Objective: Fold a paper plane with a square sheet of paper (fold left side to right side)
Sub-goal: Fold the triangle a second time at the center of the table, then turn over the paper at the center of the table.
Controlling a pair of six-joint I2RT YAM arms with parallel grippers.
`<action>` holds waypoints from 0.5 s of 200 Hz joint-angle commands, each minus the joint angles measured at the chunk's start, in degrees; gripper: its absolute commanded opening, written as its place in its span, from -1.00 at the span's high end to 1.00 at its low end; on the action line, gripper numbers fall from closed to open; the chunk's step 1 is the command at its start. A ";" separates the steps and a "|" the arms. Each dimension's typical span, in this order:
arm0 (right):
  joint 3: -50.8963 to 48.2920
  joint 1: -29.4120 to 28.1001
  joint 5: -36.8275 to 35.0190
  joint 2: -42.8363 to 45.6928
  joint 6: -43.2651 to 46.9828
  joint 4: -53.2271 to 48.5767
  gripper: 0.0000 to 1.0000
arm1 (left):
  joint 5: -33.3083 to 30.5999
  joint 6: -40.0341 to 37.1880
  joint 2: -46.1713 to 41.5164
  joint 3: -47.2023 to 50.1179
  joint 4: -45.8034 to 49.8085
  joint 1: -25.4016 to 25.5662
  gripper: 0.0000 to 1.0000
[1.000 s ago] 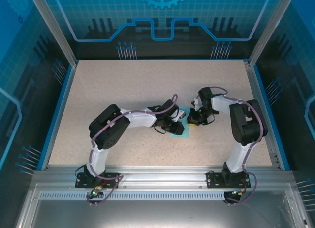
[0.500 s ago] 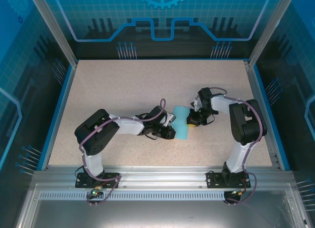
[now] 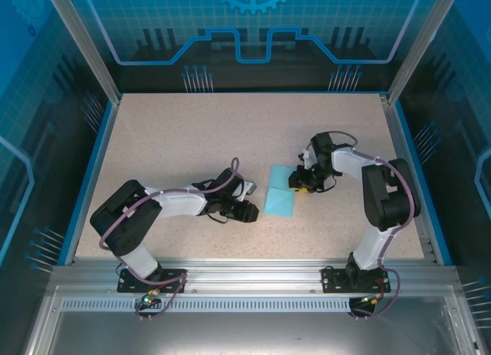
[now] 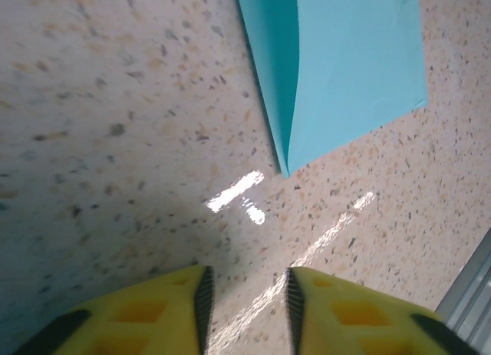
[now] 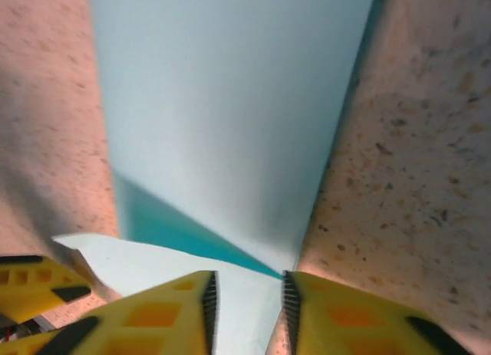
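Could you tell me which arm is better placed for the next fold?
Right, probably: the right tool sits over the edge of the paper; the left tool stands clear of it.

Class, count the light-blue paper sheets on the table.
1: a folded light-blue sheet lies mid-table, by the right gripper. Another could hide under an arm.

Bright, even light — glare streaks on tabletop (image 4: 115, 102).

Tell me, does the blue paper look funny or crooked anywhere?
Yes, a little. The folded blue paper is not lying flat: in the left wrist view its top layer seems to gape up along one long edge, and near the right hand a corner curls off the table. Nothing looks torn.
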State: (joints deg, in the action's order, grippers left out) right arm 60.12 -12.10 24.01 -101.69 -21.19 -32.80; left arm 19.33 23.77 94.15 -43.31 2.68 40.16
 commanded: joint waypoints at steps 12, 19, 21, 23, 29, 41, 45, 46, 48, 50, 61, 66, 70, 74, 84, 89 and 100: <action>-0.42 3.93 0.96 7.10 1.81 0.88 0.00 | 0.15 -0.12 -2.61 -3.39 2.35 -1.01 -0.06; -1.18 4.75 1.60 8.27 1.90 1.16 -0.05 | 0.45 -0.21 -1.75 -4.74 2.02 -1.09 -0.11; -1.46 4.94 1.93 8.53 2.00 1.33 -0.07 | 0.51 -0.21 -1.48 -5.22 1.95 -1.00 -0.12; -1.66 5.10 2.21 8.88 2.02 1.49 -0.08 | 0.57 -0.30 -1.20 -5.67 1.84 -0.99 -0.13; -2.43 5.76 3.06 9.90 2.18 1.90 -0.14 | 0.79 -0.34 -0.19 -6.94 1.49 -0.97 -0.16; -4.29 6.66 5.10 11.78 2.14 3.19 -0.28 | 0.82 -0.48 2.21 -9.75 1.19 -1.02 -0.20; -4.87 6.87 5.84 12.33 2.12 3.61 -0.31 | 0.65 -0.59 3.02 -10.64 1.21 -1.07 -0.20; -4.94 6.89 6.03 12.41 2.16 3.66 -0.32 | 0.63 -0.62 3.26 -10.87 1.15 -1.06 -0.21; -5.19 6.95 6.40 12.70 2.13 3.85 -0.34 | 0.62 -0.67 3.75 -11.32 1.11 -1.05 -0.21; -5.58 6.99 6.73 12.95 2.12 3.98 -0.35 | 0.60 -0.77 4.22 -11.79 1.04 -1.05 -0.21; -6.66 7.11 8.02 13.91 2.12 4.49 -0.38 | 0.36 -1.00 7.17 -14.28 1.10 -1.18 -0.22; -7.20 7.09 8.61 14.09 2.12 4.72 -0.38 | 0.40 -0.98 8.32 -15.29 1.18 -1.21 -0.22; -7.48 7.15 9.14 14.19 2.12 4.80 -0.38 | 0.48 -1.08 9.41 -16.23 1.26 -1.18 -0.22; -7.75 7.17 9.59 14.19 2.04 4.84 -0.39 | 0.45 -1.16 10.37 -17.08 1.42 -1.18 -0.22; -8.44 7.09 10.54 14.12 1.79 5.14 -0.38 | 0.59 -1.25 12.46 -19.01 1.76 -1.25 -0.22; -8.78 7.10 10.92 14.07 1.56 5.32 -0.38 | 0.71 -1.27 13.34 -19.81 1.89 -1.25 -0.21; -9.40 7.09 11.56 13.97 0.99 5.97 -0.38 | 0.71 -1.36 14.94 -21.19 2.12 -1.23 -0.18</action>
State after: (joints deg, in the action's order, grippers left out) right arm 52.36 -5.52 31.11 -88.33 -19.46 -28.27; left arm 19.35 23.77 105.43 -61.30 3.57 39.46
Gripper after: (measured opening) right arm 0.692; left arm 0.605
